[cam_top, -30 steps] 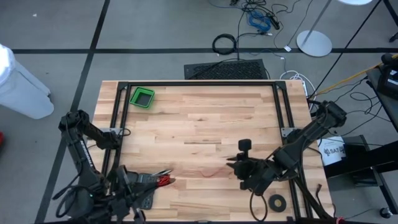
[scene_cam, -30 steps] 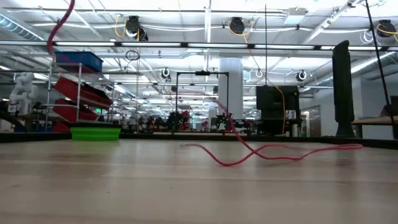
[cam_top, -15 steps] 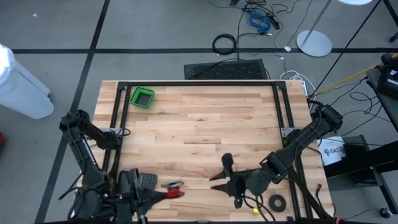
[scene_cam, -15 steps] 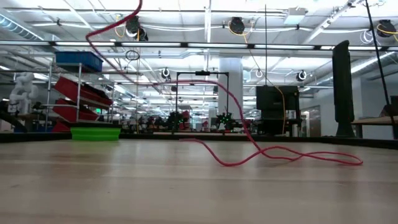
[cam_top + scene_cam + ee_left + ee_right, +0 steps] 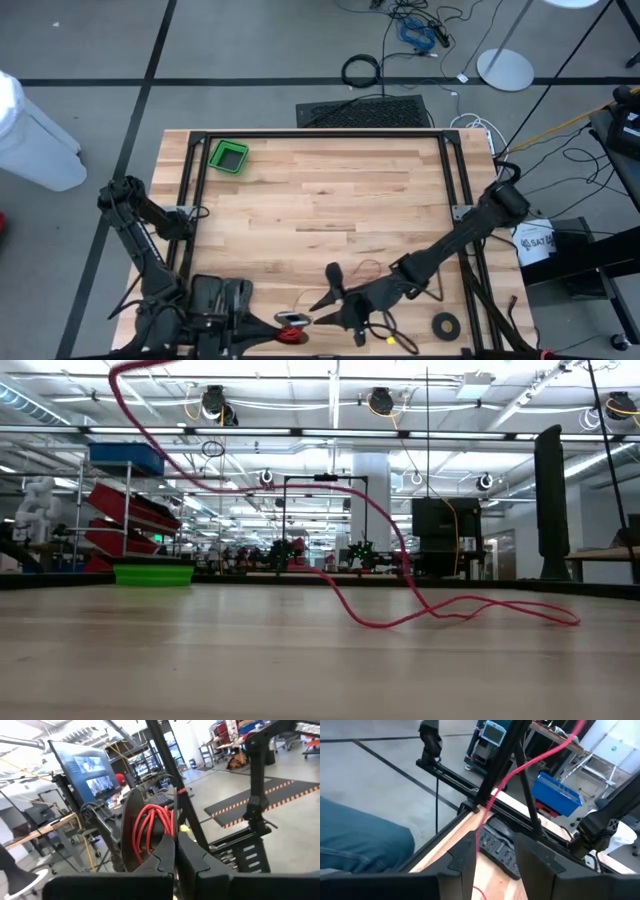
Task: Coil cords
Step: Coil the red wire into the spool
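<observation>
Cord (image 5: 152,827) loops are sitting clamped in the left gripper (image 5: 175,851) at the table's near edge; the right gripper (image 5: 492,851), jaws parted, is straddling its loose strand.

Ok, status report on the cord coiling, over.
Left gripper shut on red cord coil at the near edge. Right gripper open, cord strand running between its fingers. Loose cord trails on the table. Nothing obstructing.
</observation>
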